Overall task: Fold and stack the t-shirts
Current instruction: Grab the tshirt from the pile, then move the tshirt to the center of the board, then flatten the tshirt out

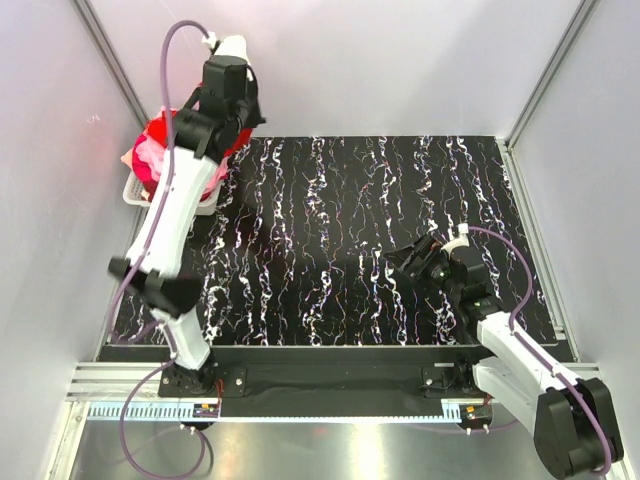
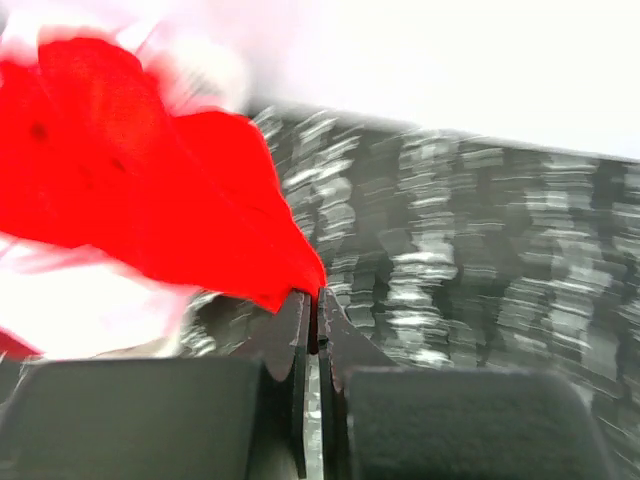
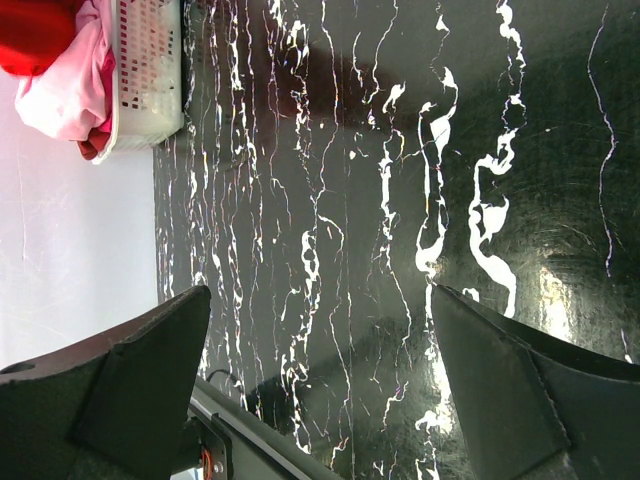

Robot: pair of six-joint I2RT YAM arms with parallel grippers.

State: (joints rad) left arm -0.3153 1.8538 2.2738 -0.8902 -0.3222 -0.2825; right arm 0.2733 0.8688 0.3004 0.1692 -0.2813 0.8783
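The left gripper (image 2: pixel 314 312) is pinched together on an edge of the red t-shirt (image 2: pixel 150 180) above the white basket (image 1: pixel 133 196) at the far left of the table (image 1: pixel 350 220), a pink t-shirt (image 3: pixel 65 100) draped over its rim; the right gripper (image 3: pixel 320 300) hovers low, fingers wide apart

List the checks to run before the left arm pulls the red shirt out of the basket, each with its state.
1. Left gripper shut on the red t-shirt: ok.
2. Bite deeper than the cloth's edge: not ok, only a corner of cloth sits between the tips.
3. Pink t-shirt free of the red one: cannot tell.
4. Basket upright on the table: ok.
5. Right gripper open, apart from the basket: ok.
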